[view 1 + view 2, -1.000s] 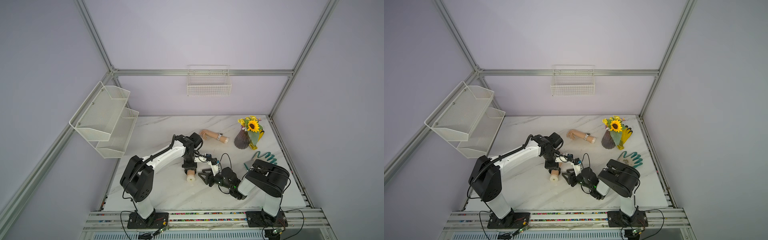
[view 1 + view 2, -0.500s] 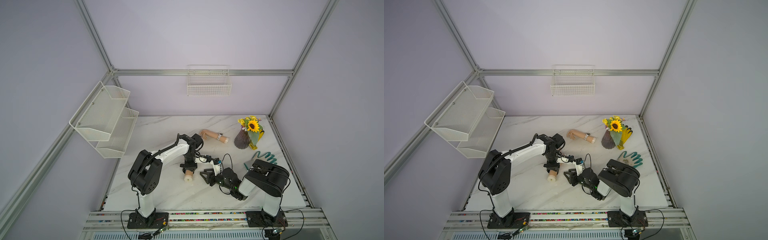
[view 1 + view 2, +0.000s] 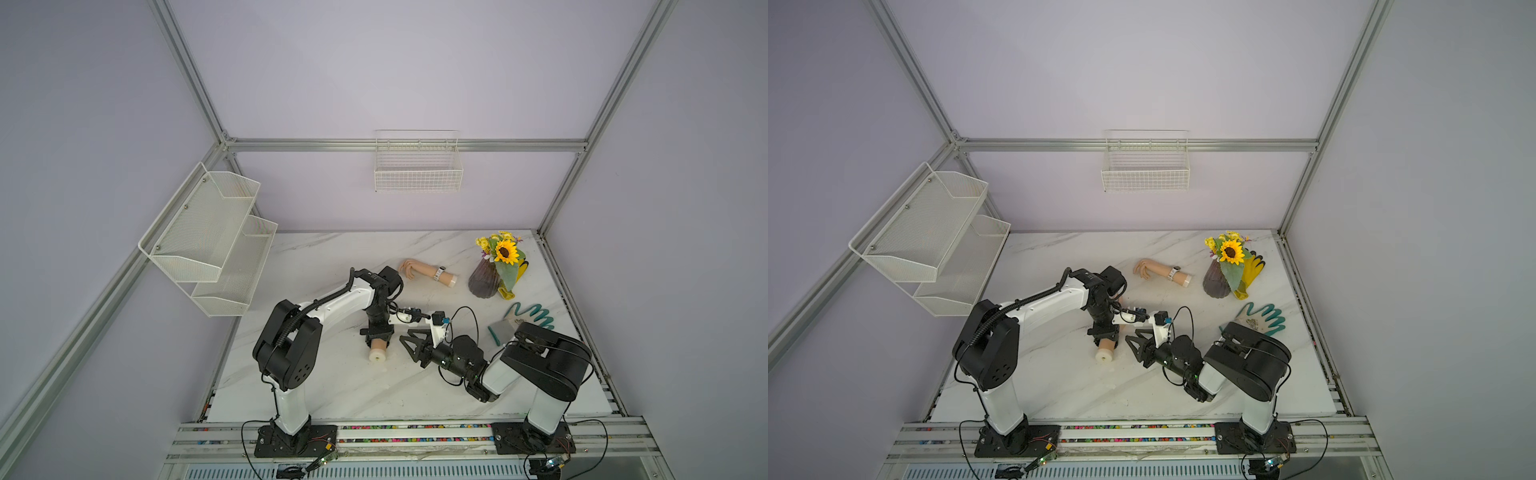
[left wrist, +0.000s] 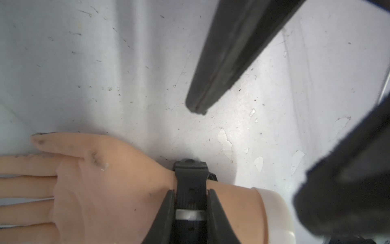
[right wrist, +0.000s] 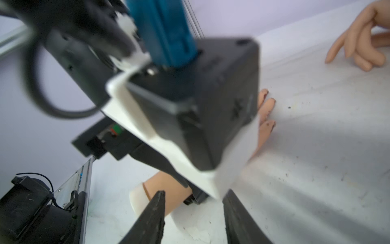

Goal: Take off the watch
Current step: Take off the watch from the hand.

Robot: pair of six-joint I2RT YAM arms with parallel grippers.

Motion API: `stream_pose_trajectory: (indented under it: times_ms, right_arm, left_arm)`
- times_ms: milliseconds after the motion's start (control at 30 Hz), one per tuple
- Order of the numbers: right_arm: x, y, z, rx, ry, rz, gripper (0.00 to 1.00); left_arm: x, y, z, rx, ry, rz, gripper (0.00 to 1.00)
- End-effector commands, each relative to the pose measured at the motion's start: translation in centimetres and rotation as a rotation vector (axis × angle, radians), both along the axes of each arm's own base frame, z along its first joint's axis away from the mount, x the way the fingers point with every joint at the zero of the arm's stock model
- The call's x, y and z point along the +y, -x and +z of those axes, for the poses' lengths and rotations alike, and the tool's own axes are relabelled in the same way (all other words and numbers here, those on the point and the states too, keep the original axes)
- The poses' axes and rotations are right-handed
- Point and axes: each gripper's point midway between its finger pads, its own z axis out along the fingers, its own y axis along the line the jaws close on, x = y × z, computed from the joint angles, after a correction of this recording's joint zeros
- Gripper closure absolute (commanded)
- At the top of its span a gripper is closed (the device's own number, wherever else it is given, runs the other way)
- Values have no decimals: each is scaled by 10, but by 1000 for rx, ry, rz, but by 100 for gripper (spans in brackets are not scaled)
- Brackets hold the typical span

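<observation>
Left end effector (image 4: 191,191) clamped on the strap of the black watch (image 4: 190,169), one finger (image 4: 166,211) pressed against each edge of the band. The watch encircles the wrist of the near mannequin hand (image 4: 101,179), which lies flat on the marble bench (image 3: 332,386) with its fingers extended; in both top views only its cut forearm end (image 3: 377,352) shows beneath the left arm.

Right end effector (image 5: 195,192): jaws apart, holding nothing, set low over the bench just beside that forearm end and pointing toward it.

Toward the back of the bench, well apart from both arms, lies a second mannequin hand (image 3: 417,269) wearing a pale watch (image 3: 439,273). Near its forearm end stands a dark vase (image 3: 482,282) of sunflowers, with a yellow glove (image 3: 517,274) behind it. A teal-fingered glove (image 3: 534,316) lies near the right arm.

A wire basket (image 3: 417,172) hangs on the back wall, and a two-tier mesh shelf (image 3: 208,241) on the left wall.
</observation>
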Motion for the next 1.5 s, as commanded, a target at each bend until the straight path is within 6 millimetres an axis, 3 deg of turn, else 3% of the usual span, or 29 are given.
stream_pose_trajectory:
  times_ms: [0,167,267,633,1067,1233,1467]
  right_arm:
    - [2,0,27,-134,-39,-2,49]
    - [-2,-3,38,-270,-48,-38,41]
    - [-4,-8,36,-314,-33,-82,41]
    - [-18,-29,22,-434,106,-292,45]
    - [6,8,28,-578,84,-153,40]
    - [7,-1,25,-550,86,-196,40]
    - [-8,-11,36,-535,76,-298,49]
  left_arm:
    - [-7,-7,15,-42,101,47,86]
    - [-10,-11,38,-68,204,100,86]
    - [-9,-10,45,-60,249,128,88]
    - [-13,-9,44,-31,288,165,90]
    - [-16,-10,38,-16,299,176,91]
    - [-19,-9,36,3,308,175,91]
    - [-18,-7,31,13,301,167,92]
